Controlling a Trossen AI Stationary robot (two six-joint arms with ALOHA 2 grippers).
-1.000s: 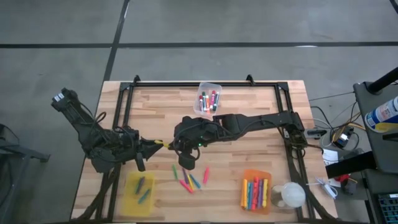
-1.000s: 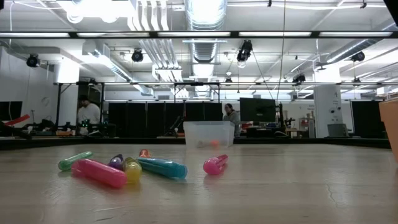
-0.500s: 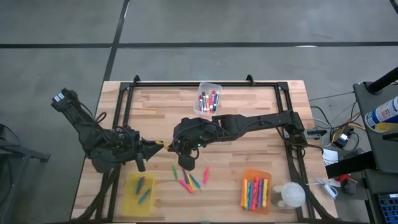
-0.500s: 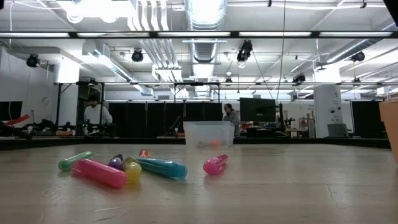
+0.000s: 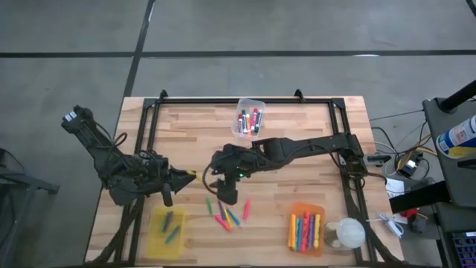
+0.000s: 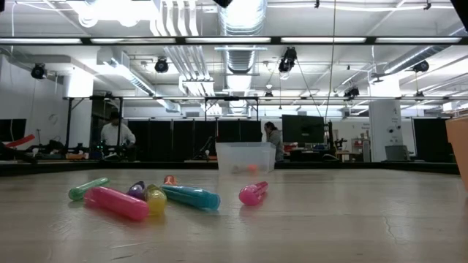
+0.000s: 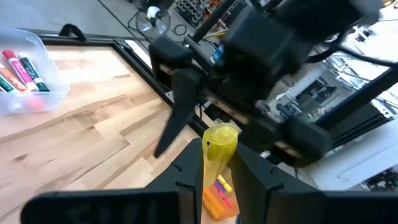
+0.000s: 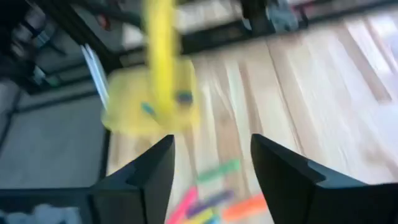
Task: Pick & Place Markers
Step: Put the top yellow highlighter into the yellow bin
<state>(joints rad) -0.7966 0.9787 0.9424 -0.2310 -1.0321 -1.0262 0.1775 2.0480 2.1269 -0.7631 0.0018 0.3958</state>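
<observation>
We see the left pincer (image 7: 219, 177) pinching a smooth yellow marker (image 7: 218, 152) at the plank tabletop's (image 5: 297, 126) 8 o'clock. The right pincer (image 8: 211, 165) is spread above loose markers (image 5: 227, 214) at 6 o'clock.

From my seat the ceiling lights (image 6: 241, 14) glare bright above the table (image 6: 329, 219), its near wood soft, and the right wrist view is smeared with blur.

Yellow bin (image 5: 168, 227), orange bin (image 5: 306, 230), clear bin (image 5: 250, 117)
</observation>
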